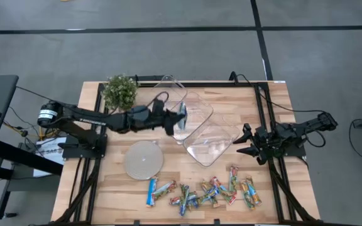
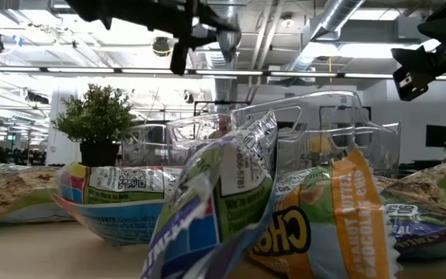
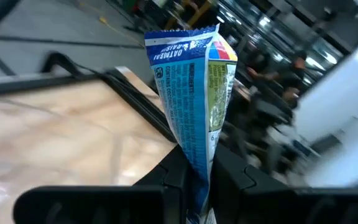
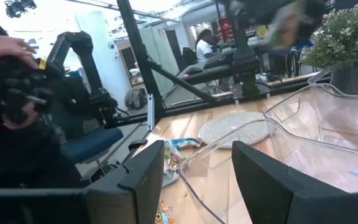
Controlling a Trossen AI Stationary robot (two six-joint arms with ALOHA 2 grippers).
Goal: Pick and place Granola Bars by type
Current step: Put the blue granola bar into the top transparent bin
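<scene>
A blue-and-white granola bar (image 3: 190, 106) is pinched by its lower end between the closed fingers of the left gripper (image 1: 180, 119); the wrapper stands up from the jaws and is seen in full only in the left wrist view. In the high view the gripper and bar are held over the middle clear tray, at about 12 o'clock from the table's (image 1: 99, 188) centre, though how high above it cannot be judged. The remaining granola bars (image 1: 203, 193) are scattered in a row along the table's 6 o'clock edge, several overlapping so that their count is hard to make out. In the low view they fill the foreground and hide most of the tabletop. A round grey disc (image 1: 144, 159) lies at 7 o'clock from the trays, and a small potted plant (image 1: 120, 91) stands at 10 o'clock. The right gripper (image 1: 246, 142) is parked at the 3 o'clock side, beside the lower tray (image 1: 215, 147), with its fingers spread apart and nothing between them.
</scene>
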